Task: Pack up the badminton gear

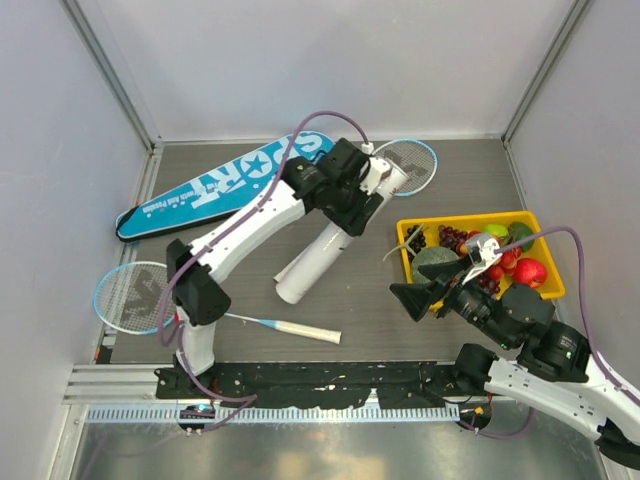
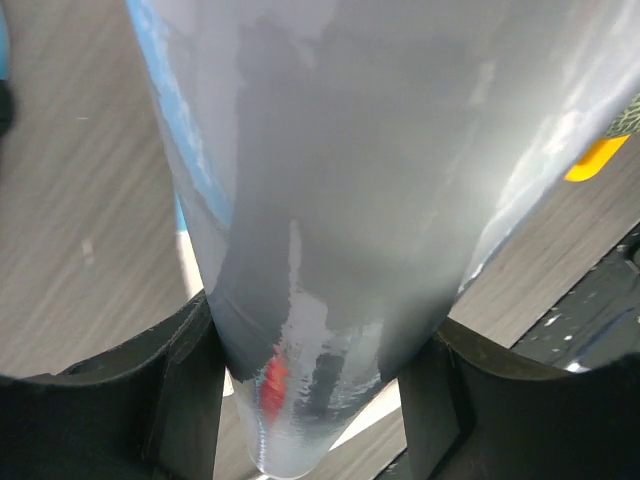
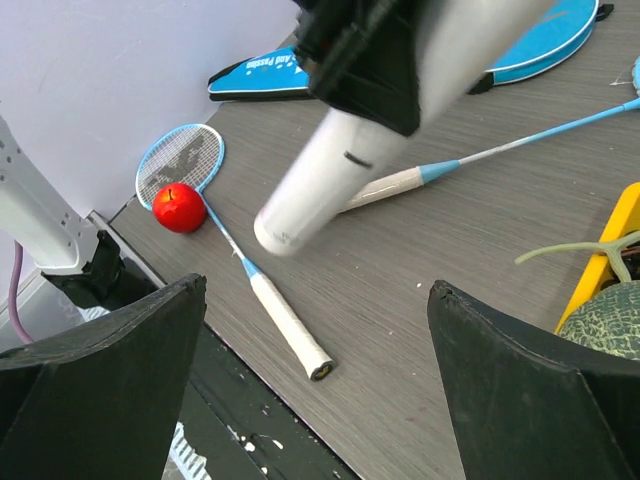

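Pinching the white tube (image 1: 312, 262) near its upper end, the left claw (image 1: 352, 205) holds it slanted over the worktop (image 1: 470, 180); right claw (image 1: 418, 297) hangs spread. I'd lower it slowly toward the SPORT bag (image 1: 215, 180), grip firm.

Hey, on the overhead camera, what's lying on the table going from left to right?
near racket's head → far racket's head → yellow fruit tray. The blue bag is left out: it stretches across the near racket.
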`<action>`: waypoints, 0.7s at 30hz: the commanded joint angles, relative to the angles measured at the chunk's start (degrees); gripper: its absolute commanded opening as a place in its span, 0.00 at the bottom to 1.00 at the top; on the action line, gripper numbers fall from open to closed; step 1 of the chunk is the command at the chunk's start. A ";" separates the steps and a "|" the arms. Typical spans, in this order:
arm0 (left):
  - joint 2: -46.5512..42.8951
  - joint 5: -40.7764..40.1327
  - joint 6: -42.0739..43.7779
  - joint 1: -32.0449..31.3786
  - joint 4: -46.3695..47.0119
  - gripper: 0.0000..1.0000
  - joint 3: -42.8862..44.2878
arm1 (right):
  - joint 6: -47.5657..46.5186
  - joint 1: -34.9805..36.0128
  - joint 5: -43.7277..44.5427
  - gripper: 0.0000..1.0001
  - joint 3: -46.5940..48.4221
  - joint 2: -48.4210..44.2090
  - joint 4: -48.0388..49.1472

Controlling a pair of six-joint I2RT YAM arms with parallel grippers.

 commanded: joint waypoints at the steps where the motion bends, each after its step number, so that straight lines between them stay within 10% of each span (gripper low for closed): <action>1: 2.62 3.30 -8.14 -0.96 -1.22 0.07 3.62 | 0.81 0.05 2.08 0.95 2.08 -1.87 -1.55; 21: 15.11 2.51 -12.28 -0.96 10.66 0.32 -0.25 | 1.52 0.05 4.54 0.95 2.52 -2.31 -1.81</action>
